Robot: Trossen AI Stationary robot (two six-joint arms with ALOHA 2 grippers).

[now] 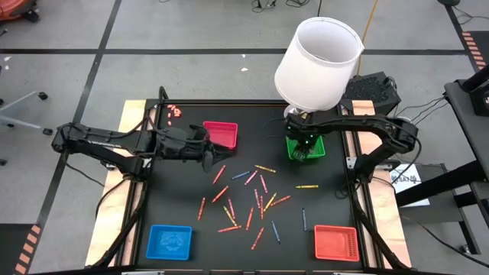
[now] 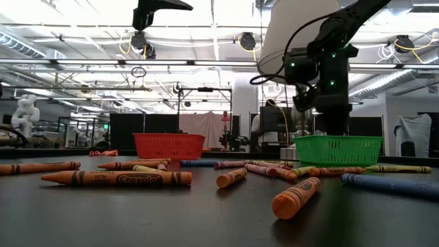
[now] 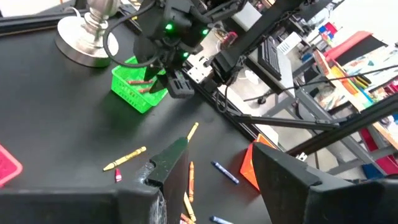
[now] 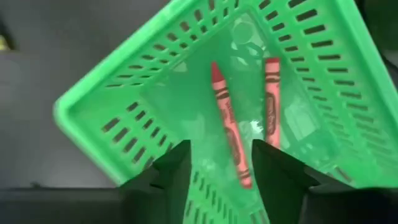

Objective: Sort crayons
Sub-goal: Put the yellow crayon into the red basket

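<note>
Presently, reading from the left side of the table (image 1: 137, 229), the left pincer (image 1: 208, 159) hangs above the black mat just beside the red tray (image 1: 222, 134) at the far edge, its fingers (image 3: 171, 163) parted and holding nothing. A blue tray (image 1: 170, 241) sits at the near left corner, with bare mat all round it. The crayons (image 1: 252, 200) lie scattered across the middle of the mat, apart from every tray, leaving open lanes along the left side and the near edge. Further right, the right pincer (image 1: 304, 149) stands directly over the green tray (image 1: 317, 147) at the far edge, its fingers (image 4: 171, 171) spread and gripping nothing; two red crayons (image 4: 227, 127) lie loose on the tray floor, one between the fingers. A lamp with a white shade (image 1: 317, 61) stands immediately behind that tray and has its base covered by the arm in the overhead view. A second red tray (image 1: 336, 242) occupies the near right corner. In the table-level view the green tray's wall hides its contents, and the left pincer is cut off at the top edge.
</note>
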